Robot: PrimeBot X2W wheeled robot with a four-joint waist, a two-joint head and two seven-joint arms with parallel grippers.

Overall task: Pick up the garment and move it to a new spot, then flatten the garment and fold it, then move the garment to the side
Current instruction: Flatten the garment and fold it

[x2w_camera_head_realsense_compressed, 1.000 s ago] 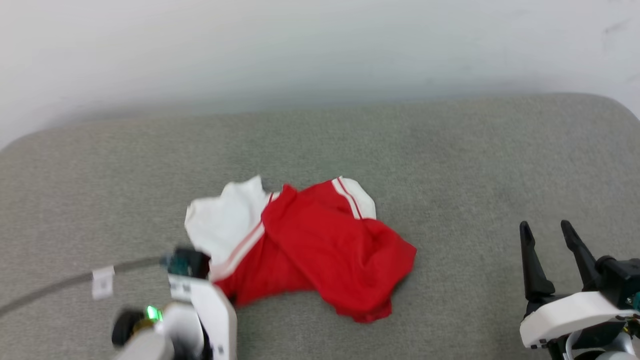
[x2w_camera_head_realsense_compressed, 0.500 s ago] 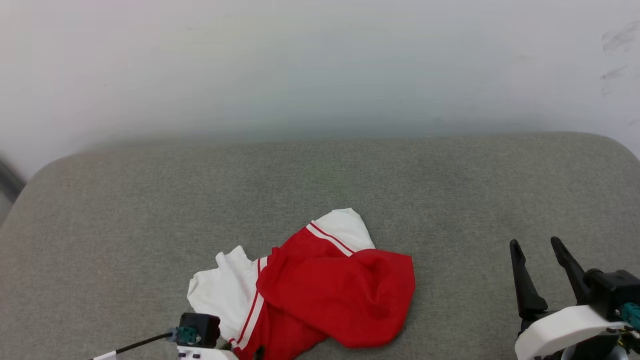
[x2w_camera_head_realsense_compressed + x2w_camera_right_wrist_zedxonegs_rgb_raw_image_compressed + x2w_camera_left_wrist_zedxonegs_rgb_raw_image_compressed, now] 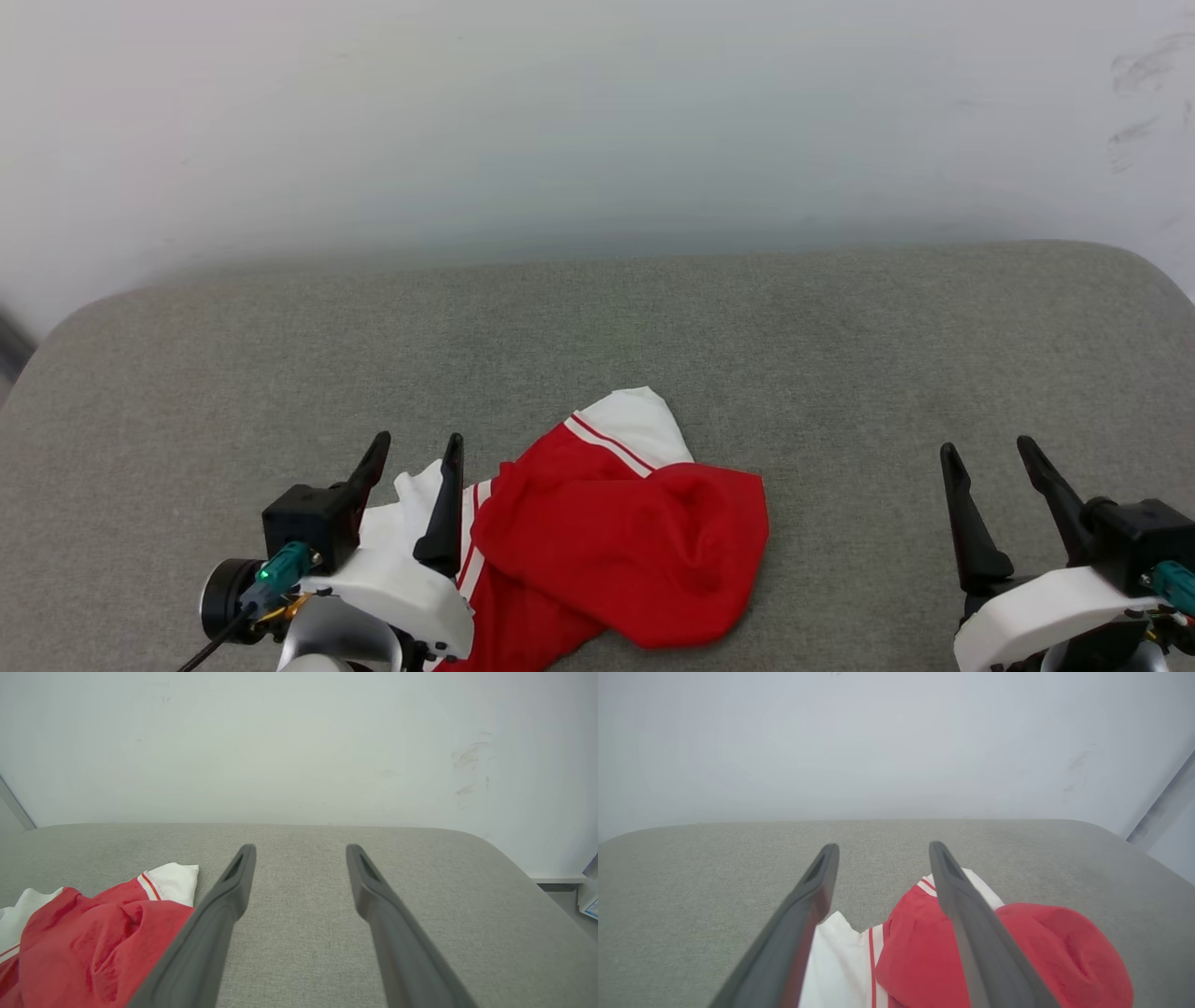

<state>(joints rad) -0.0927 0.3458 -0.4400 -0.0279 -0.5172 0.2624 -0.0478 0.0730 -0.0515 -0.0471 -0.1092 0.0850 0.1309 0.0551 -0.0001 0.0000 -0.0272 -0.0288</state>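
Since half a second ago, the left gripper has risen into the head view from the lower left. The garment occupies the same position as before.

1. Garment. It lies crumpled on the grey cushion, near the cushion's front edge and left of centre in the head view. The red body is bunched over itself. One white sleeve with one red stripe at its seam points toward the wall. A second white section with red striping lies at the garment's left side. The exposed fabric faces are plain red and plain white. In the left wrist view the garment sits below and between the fingers. In the right wrist view it lies at the lower left.

2. Left gripper. The jaws are spread apart and hold nothing. In the head view the right-hand finger overlaps the white section. Contact with the fabric cannot be determined. A teal connector with a black cable is fitted at the wrist.

3. Right gripper. The jaws are spread apart and empty. It is positioned over bare cushion, well apart from the garment. The right wrist view shows its fingers pointing toward the wall.

4. Surroundings. The wall is pale, with dark scuff marks at the upper right.
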